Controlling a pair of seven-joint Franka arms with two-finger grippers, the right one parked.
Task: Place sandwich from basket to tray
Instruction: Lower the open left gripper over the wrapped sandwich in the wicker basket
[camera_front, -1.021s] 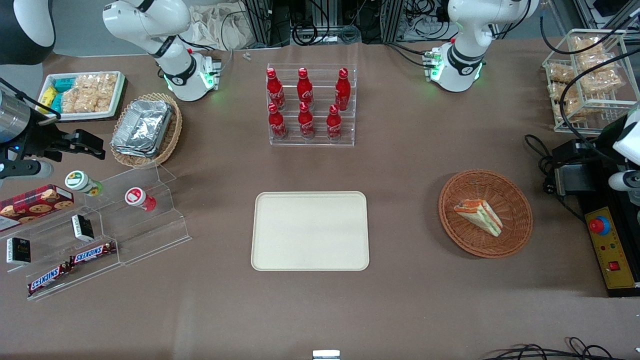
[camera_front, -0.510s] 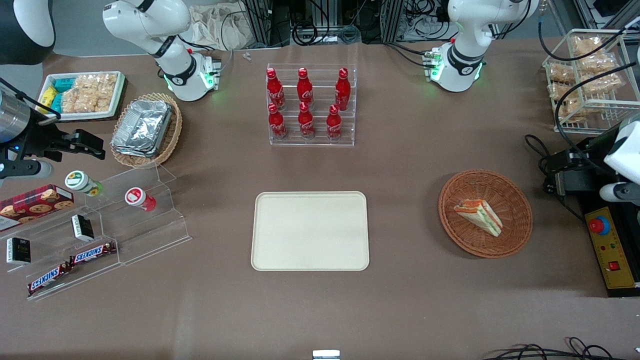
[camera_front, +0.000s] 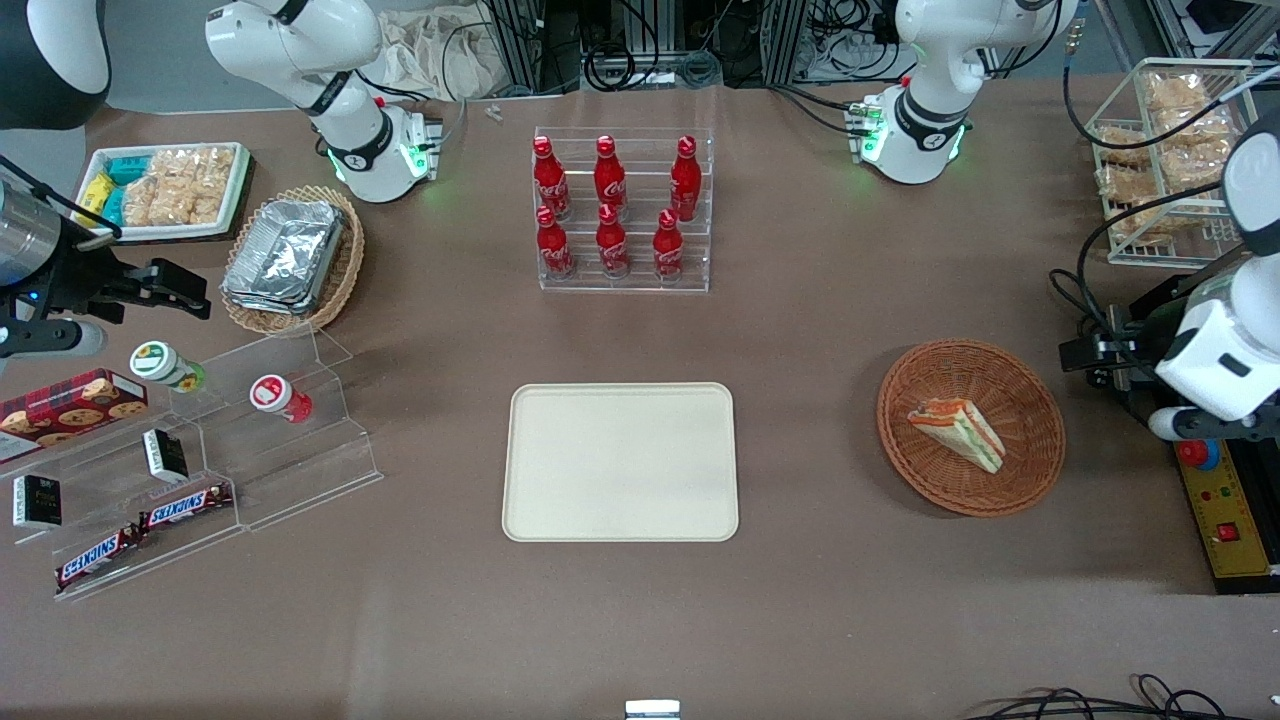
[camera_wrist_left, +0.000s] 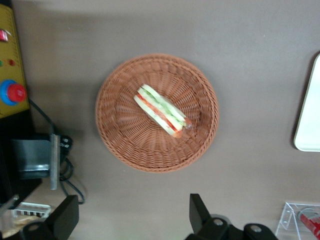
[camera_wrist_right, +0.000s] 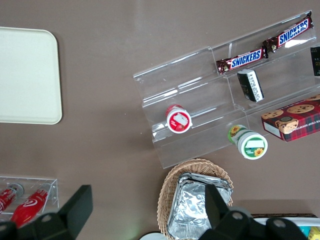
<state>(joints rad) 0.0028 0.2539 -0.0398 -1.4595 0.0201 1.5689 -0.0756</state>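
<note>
Fingers (camera_wrist_left: 70, 216) of the gripper (camera_wrist_left: 131, 217) set wide apart, holding nothing, touching nothing; only their tips are in frame. Gripper hangs above bare tabletop (camera_front: 820, 330) just beside the basket (camera_front: 1040, 445) rim. Sandwich (camera_front: 958, 431) lies flat in the basket, wrapped in clear plastic. Open tabletop separates basket from tray (camera_front: 530, 500), which is bare.

The sandwich (camera_front: 957, 432) is seen lying in the basket (camera_front: 1030, 470), the tray (camera_front: 620, 462) sits well apart, and the gripper (camera_front: 1092, 354) is held just beside the basket.
</note>
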